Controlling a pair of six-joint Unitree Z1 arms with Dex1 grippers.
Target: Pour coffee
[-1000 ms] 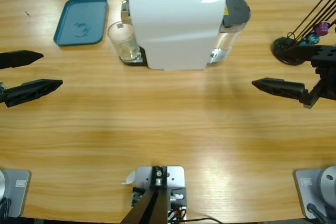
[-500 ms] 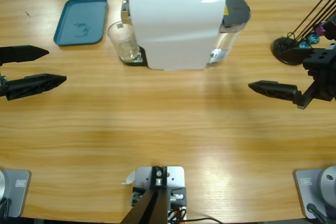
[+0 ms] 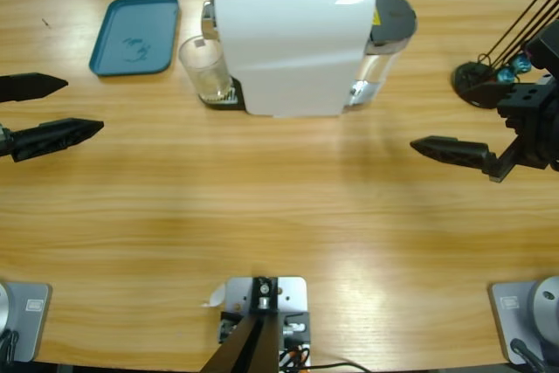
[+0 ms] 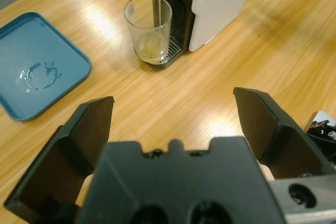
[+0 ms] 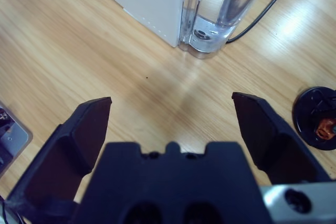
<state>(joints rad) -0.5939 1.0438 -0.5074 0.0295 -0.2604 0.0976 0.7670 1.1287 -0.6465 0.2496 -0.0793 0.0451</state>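
Note:
A clear glass (image 3: 205, 72) stands on the drip tray under the spout of the white coffee machine (image 3: 288, 41). In the left wrist view a thin stream runs from the spout into the glass (image 4: 148, 27), and a shallow pale amber layer of coffee (image 4: 151, 44) lies at its bottom. My left gripper (image 3: 85, 106) hovers open and holds nothing at the table's left edge, well short of the glass; the left gripper (image 4: 173, 98) points at it. My right gripper (image 5: 170, 108) is open with nothing in it to the right of the machine, one finger (image 3: 454, 152) pointing left.
A blue tray (image 3: 135, 34) with a few water drops lies at the back left. The machine's clear water tank (image 5: 220, 14) sits at its right end, with a black cable behind. A black capsule stand (image 3: 480, 80) with thin rods stands at the far right.
The left gripper has drifted slightly toward the far side of the table. The right gripper has sunk a little. Both stay open.

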